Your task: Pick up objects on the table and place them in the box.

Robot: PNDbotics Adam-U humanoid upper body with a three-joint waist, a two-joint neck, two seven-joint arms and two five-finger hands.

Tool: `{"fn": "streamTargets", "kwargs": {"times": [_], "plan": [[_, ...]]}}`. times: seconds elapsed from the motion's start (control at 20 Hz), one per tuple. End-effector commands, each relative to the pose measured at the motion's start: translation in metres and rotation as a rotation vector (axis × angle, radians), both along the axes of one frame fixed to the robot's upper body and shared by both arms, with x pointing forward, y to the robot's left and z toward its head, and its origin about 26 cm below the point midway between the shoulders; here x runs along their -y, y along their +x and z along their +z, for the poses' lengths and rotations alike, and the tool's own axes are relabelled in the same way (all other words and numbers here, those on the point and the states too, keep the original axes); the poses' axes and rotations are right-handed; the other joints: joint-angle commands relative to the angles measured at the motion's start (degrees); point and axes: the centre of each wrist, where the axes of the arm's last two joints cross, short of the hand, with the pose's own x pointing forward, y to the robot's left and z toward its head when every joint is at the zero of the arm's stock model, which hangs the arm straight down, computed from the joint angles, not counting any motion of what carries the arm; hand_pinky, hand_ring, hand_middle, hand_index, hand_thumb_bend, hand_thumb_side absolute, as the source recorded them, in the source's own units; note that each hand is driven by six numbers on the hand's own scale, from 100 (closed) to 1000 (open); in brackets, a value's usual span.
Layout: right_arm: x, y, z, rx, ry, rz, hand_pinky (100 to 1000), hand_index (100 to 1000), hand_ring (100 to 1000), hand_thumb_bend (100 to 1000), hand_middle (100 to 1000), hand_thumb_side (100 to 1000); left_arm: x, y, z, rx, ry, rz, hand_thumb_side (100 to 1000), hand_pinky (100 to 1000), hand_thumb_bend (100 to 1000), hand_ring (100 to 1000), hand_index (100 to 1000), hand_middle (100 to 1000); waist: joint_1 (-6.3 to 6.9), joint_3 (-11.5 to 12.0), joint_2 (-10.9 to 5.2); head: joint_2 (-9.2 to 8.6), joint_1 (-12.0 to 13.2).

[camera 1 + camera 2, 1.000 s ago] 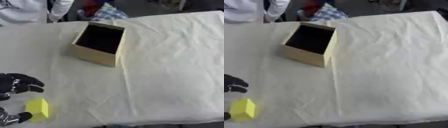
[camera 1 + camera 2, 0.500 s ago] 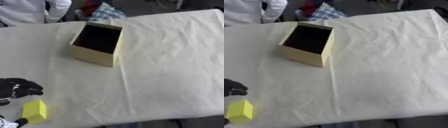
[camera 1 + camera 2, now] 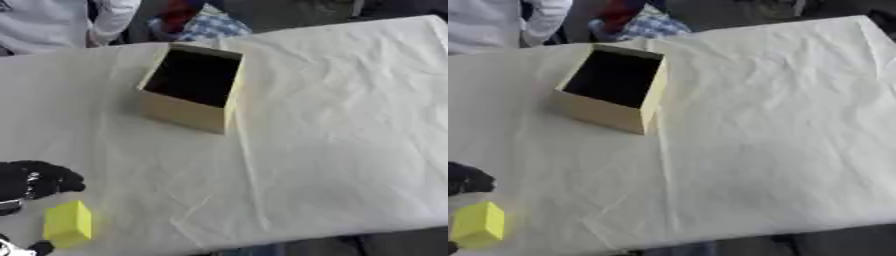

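The first step of the task, taking hold of an object, is being worked on. A yellow block (image 3: 67,224) is lying on the white cloth (image 3: 332,140) near the front left corner of the table, and it is being flanked by the robot's left hand (image 3: 35,181): curled black fingers are showing just behind the block, and a dark fingertip or thumb tip is showing at the block's near lower corner by the picture's edge. Whether the block is actually being touched or pinched cannot be told; the fingers are curled on either side of it with some cloth seen between the upper fingers and the block. The block appears not yet lifted.

The open cardboard box (image 3: 189,88) is standing well apart from the block, further back and to the right, its dark inside facing up. The right hand is not being shown in either view.

The next move is judged to call for the fingers and thumb being closed on opposite faces of the block, the block being raised clear of the cloth, then carried back and rightward until it is over the box's opening and released there.
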Motion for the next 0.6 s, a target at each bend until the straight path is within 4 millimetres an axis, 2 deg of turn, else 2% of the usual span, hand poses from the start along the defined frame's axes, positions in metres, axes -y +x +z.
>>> {"fn": "streamTargets", "kwargs": {"times": [0.05,0.2,0.3,0.45,0.6], "plan": [[0.0009,-0.001,0.0087,0.023,-0.015,0.004,598,699,661,100,520,900,0.0007,0.0,0.0064,0.042,0.012,0.029,458,970,370,976,988,933,0.01,0.0,-0.41,0.37,0.2],[0.0005,-0.0009,0.0085,0.022,-0.013,0.005,598,699,661,100,519,900,0.0013,-0.0004,0.005,0.058,0.014,0.059,470,973,386,978,989,934,0.06,0.0,-0.4,0.37,0.3],[0.0005,-0.0009,0.0085,0.022,-0.011,0.005,598,699,661,100,519,901,0.0018,-0.0009,0.0035,0.059,0.026,0.074,498,976,403,980,990,935,0.07,-0.1,-0.37,0.37,0.3],[0.0001,-0.0007,0.0083,0.023,-0.009,0.007,598,699,660,100,519,903,0.003,-0.002,0.0004,0.042,0.044,0.095,589,977,401,981,990,937,0.14,-0.2,-0.28,0.37,0.5],[-0.0004,-0.0004,0.0083,0.023,-0.006,0.009,597,698,660,100,518,905,0.0048,-0.0019,-0.0008,0.027,0.058,0.111,606,979,419,982,990,938,0.28,-0.3,-0.19,0.37,0.6]]}}
